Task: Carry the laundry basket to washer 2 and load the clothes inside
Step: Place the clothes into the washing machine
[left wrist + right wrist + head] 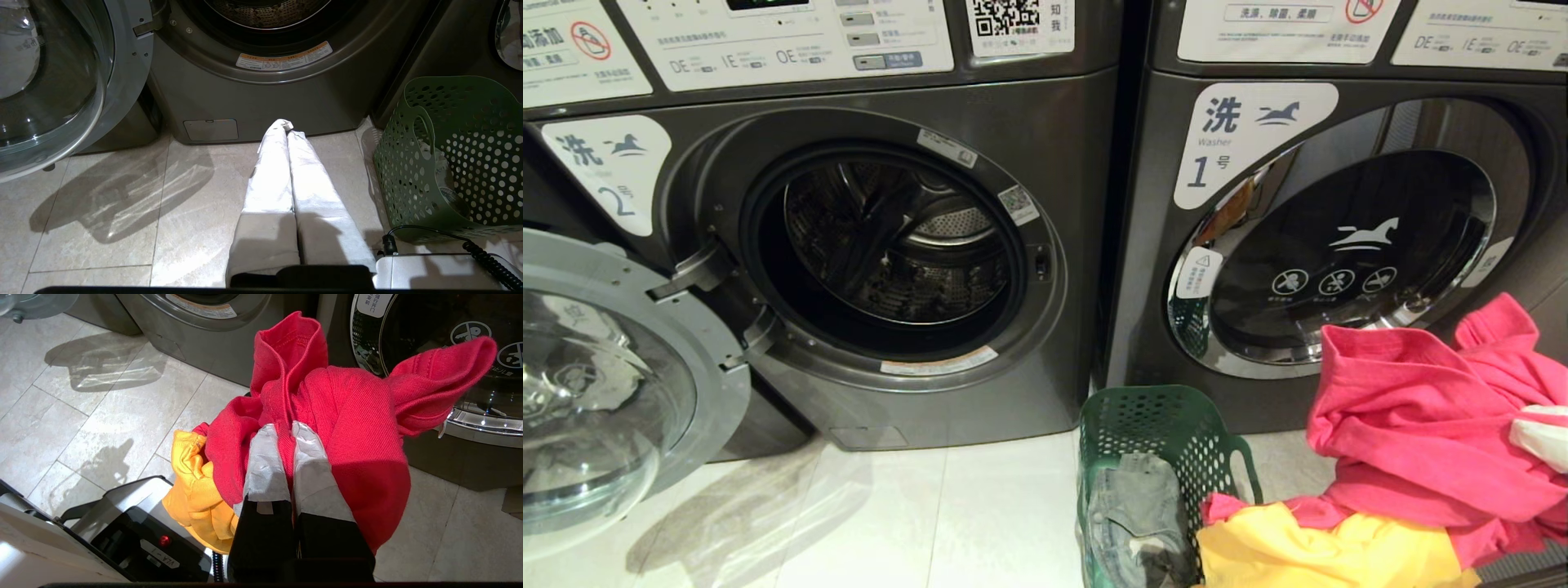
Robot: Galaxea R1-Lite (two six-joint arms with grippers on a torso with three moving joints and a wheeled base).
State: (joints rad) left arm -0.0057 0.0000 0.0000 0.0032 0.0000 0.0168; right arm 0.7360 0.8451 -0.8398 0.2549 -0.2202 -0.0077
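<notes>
Washer 2 (882,245) stands with its drum open and its door (621,384) swung out to the left. The dark green laundry basket (1160,433) sits on the floor between the two washers, a grey garment (1135,514) inside it. My right gripper (286,428) is shut on the pink-red garment (355,416), held up beside the basket in front of washer 1. The yellow garment (196,506) hangs from the same bundle; whether it is pinched I cannot see. My left gripper (288,127) is shut and empty, low over the floor before washer 2, left of the basket (457,163).
Washer 1 (1339,245) on the right has its chrome-rimmed door shut. The open door of washer 2 juts over the floor at the left. My own base (122,539) lies under the hanging clothes. Pale tiled floor (890,523) runs in front of washer 2.
</notes>
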